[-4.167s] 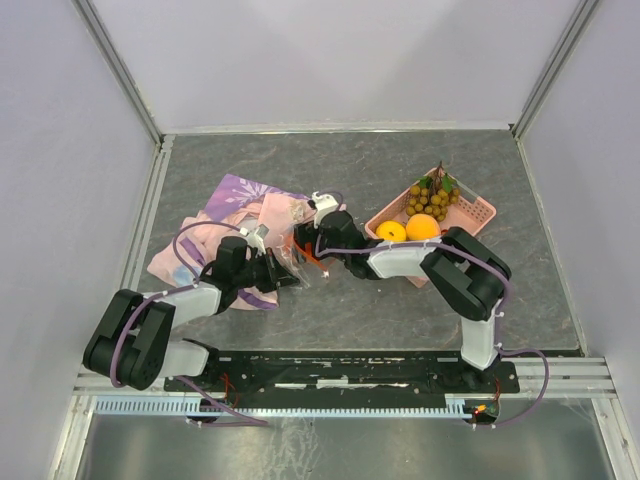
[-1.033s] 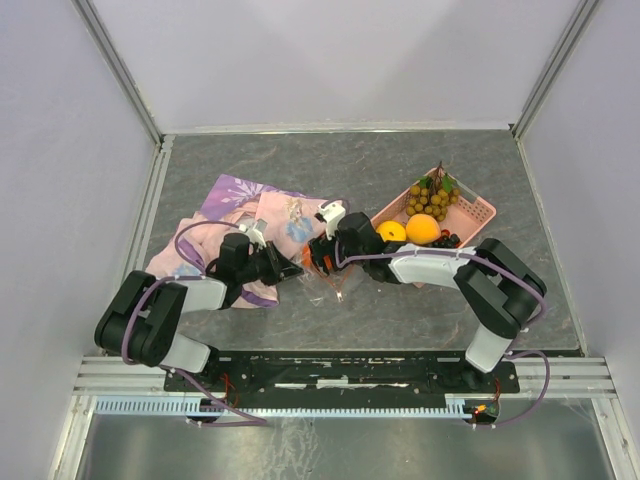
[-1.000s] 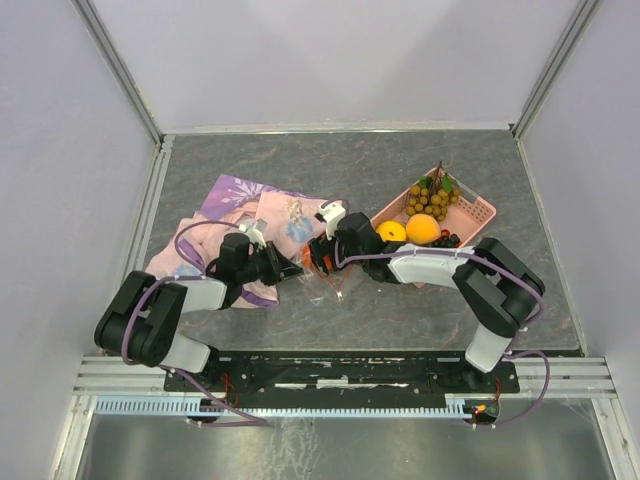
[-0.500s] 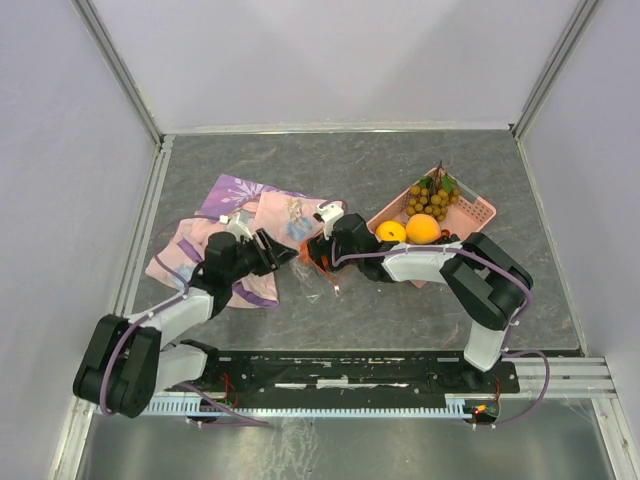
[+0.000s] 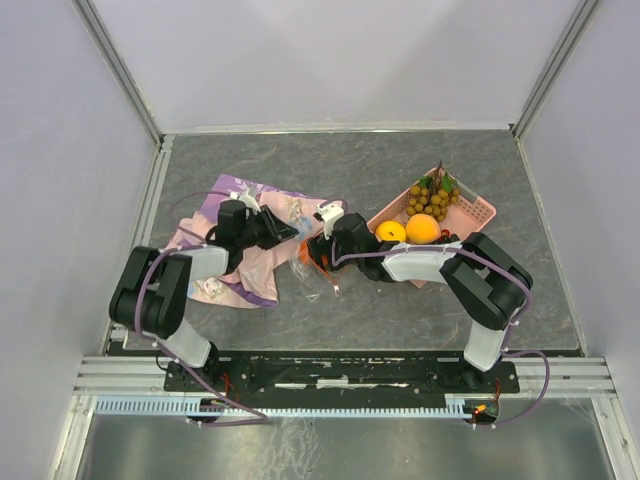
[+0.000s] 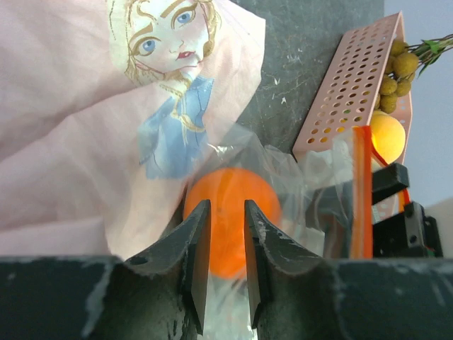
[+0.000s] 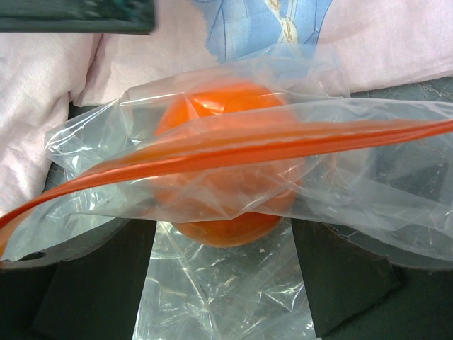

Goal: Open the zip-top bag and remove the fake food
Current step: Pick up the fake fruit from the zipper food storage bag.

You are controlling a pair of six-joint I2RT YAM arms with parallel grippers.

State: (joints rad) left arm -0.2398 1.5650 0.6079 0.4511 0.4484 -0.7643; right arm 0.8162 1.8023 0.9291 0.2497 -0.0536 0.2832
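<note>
The zip-top bag (image 5: 318, 272) lies crumpled on the table beside the pink cloth. A red-orange fruit (image 7: 219, 227) of the fake food sits inside it, under the orange-red zip strip (image 7: 248, 145). My right gripper (image 7: 223, 219) reaches in from the right, and its fingers (image 7: 92, 283) flank the fruit on both sides under the film, open around it. My left gripper (image 6: 226, 205) faces the bag (image 6: 311, 170) from the left over the cloth. Its jaws stand a narrow gap apart, with the fruit (image 6: 233, 180) just beyond the tips. In the top view the left gripper (image 5: 290, 232) is close to the right gripper (image 5: 312, 252).
A pink perforated basket (image 5: 480, 212) at the right holds tan grapes (image 5: 432, 197), an orange (image 5: 422, 227) and a yellow fruit (image 5: 391, 231). The pink-purple patterned cloth (image 5: 235, 265) is bunched under the left arm. Walls close in the table.
My left gripper has swung away from the table's near edge, up over the cloth, and its jaws widened then narrowed again. The right gripper and bag shifted slightly right.
</note>
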